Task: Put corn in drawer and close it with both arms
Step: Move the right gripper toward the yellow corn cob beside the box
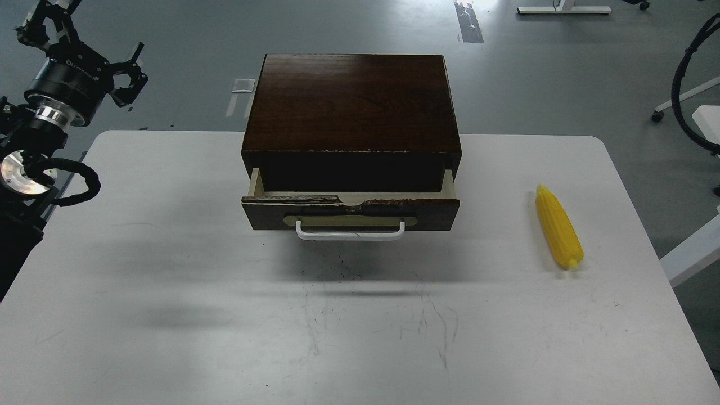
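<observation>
The yellow corn (558, 233) lies on the white table (169, 315) at the right, its tip pointing away from me. The dark brown wooden box (351, 101) stands at the back middle. Its drawer (350, 211) is pulled out a little, showing a narrow strip of pale wood inside, a chipped top edge and a white bar handle (350, 232). My left gripper (84, 36) is open and empty, raised beyond the table's far left corner, well apart from the box. My right gripper is out of view; only a black cable (683, 84) of that arm shows at the right edge.
Grey floor lies beyond the table. A white furniture leg with a caster (675, 101) stands on the floor at the far right. A white frame (694, 256) sits past the table's right edge. The table front bears dark scuff marks (371, 315).
</observation>
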Controlling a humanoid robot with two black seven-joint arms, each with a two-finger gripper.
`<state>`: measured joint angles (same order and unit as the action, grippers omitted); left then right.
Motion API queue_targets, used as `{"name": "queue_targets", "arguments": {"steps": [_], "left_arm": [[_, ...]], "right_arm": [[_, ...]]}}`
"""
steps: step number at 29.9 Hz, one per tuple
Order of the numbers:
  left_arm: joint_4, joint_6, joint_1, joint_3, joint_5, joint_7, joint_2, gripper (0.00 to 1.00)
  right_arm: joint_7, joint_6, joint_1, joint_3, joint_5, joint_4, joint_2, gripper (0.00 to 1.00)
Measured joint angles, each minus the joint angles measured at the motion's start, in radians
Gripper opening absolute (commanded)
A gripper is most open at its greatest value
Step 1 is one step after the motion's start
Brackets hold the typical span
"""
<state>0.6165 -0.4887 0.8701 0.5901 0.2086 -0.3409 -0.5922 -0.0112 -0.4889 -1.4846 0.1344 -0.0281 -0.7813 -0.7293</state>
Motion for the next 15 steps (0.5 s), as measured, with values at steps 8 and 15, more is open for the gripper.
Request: {"name": "queue_targets", "arguments": {"steps": [8,15], "left_arm": [[0.0,0.0,0.0,0.001,0.0,0.001,-0.018,0.98],[0.0,0.0,0.0,-0.002,-0.003,0.006,-0.022,0.98]], "right_arm": [[0.016,0.0,-0.167,-0.331,-0.378,-0.095,-0.036,1.0],[0.015,0.0,-0.206,-0.492,-0.647,-0.264,-0.123,1.0]]}}
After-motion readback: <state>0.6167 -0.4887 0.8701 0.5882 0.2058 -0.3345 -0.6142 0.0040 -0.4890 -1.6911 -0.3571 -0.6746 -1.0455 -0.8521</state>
